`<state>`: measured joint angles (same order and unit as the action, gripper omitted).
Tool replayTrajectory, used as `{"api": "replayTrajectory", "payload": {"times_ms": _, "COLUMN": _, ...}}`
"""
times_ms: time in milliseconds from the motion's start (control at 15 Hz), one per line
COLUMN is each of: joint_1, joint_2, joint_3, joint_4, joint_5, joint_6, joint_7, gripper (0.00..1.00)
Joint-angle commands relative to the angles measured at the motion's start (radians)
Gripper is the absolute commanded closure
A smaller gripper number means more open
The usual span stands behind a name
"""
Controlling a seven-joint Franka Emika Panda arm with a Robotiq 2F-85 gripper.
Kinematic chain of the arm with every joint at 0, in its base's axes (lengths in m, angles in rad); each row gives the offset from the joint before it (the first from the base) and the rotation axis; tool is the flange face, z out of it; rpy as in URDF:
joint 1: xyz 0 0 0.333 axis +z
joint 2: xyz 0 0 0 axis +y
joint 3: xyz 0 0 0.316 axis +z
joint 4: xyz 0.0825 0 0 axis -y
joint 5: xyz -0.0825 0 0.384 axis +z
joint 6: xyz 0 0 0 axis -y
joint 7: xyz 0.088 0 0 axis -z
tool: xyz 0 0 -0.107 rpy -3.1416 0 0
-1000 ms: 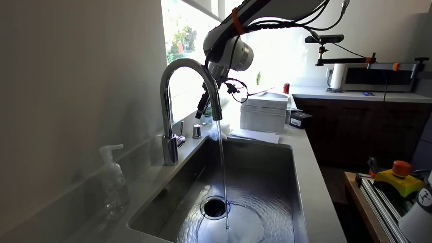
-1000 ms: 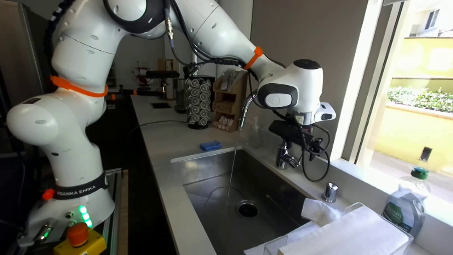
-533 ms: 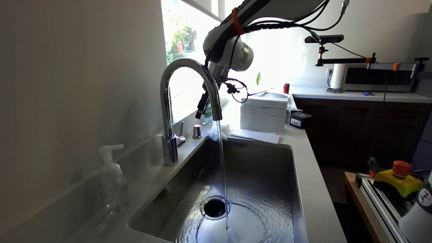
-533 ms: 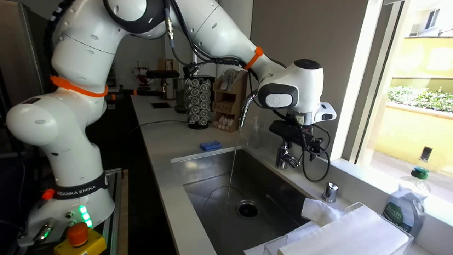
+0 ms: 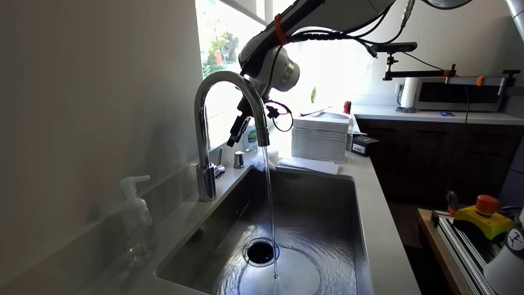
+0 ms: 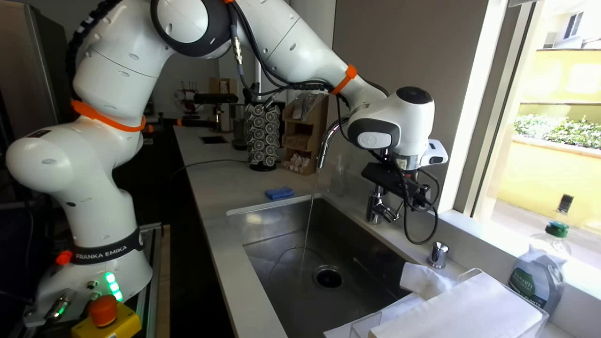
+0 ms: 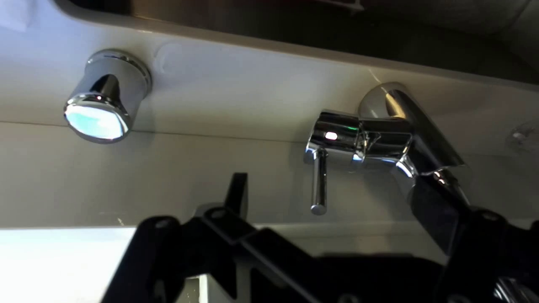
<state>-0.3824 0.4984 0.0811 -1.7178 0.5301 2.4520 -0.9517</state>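
Note:
My gripper (image 7: pixel 337 202) is open and empty, its two black fingers wide apart in the wrist view. The chrome faucet lever (image 7: pixel 319 181) shows between the fingers and a little beyond them, apart from both. The tall curved chrome faucet (image 5: pixel 200 135) stands at the sink's back edge; its base (image 7: pixel 391 101) also shows in the wrist view. The right finger overlaps the faucet body in that view; contact cannot be told. In an exterior view the gripper (image 5: pixel 235 131) hangs behind the spout, above the counter. Water (image 5: pixel 270 205) runs from the spout into the steel sink (image 5: pixel 360 237).
A short chrome cap (image 7: pixel 101 97) stands on the counter near the faucet. A clear soap bottle (image 5: pixel 139 229), a dish soap bottle (image 6: pixel 535 277), a paper towel stack (image 6: pixel 465 310) and a blue sponge (image 6: pixel 279 193) surround the sink. The window wall is close behind the gripper.
The arm and gripper have moved a little lower and toward the window wall since half a second ago. The faucet lever has not moved and the water keeps running.

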Motion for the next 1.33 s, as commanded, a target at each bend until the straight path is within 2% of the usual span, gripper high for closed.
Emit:
{"api": "replayTrajectory", "payload": {"times_ms": 0, "joint_1": -0.025, "joint_2": 0.061, "joint_3": 0.028, "joint_4": 0.071, "joint_5": 0.037, "joint_6": -0.058, "joint_7": -0.033, "gripper": 0.09}}
{"api": "replayTrajectory", "payload": {"times_ms": 67, "joint_1": -0.025, "joint_2": 0.072, "joint_3": 0.029, "joint_4": 0.082, "joint_5": 0.035, "joint_6": -0.065, "joint_7": -0.032, "gripper": 0.28}}
{"api": "replayTrajectory", "payload": {"times_ms": 267, "joint_1": -0.029, "joint_2": 0.096, "joint_3": 0.043, "joint_4": 0.104, "joint_5": 0.039, "joint_6": -0.057, "joint_7": -0.046, "gripper": 0.52}}
{"api": "replayTrajectory", "payload": {"times_ms": 467, "joint_1": -0.037, "joint_2": 0.113, "joint_3": 0.065, "joint_4": 0.123, "joint_5": 0.058, "joint_6": -0.049, "joint_7": -0.073, "gripper": 0.70}}
{"api": "replayTrajectory", "payload": {"times_ms": 600, "joint_1": -0.042, "joint_2": 0.122, "joint_3": 0.078, "joint_4": 0.135, "joint_5": 0.076, "joint_6": -0.045, "joint_7": -0.100, "gripper": 0.75}}
{"api": "replayTrajectory", "payload": {"times_ms": 867, "joint_1": -0.044, "joint_2": 0.132, "joint_3": 0.079, "joint_4": 0.150, "joint_5": 0.081, "joint_6": -0.057, "joint_7": -0.120, "gripper": 0.72}}
{"api": "replayTrajectory", "payload": {"times_ms": 1267, "joint_1": -0.045, "joint_2": 0.117, "joint_3": 0.091, "joint_4": 0.144, "joint_5": 0.087, "joint_6": -0.096, "joint_7": -0.143, "gripper": 0.78}}
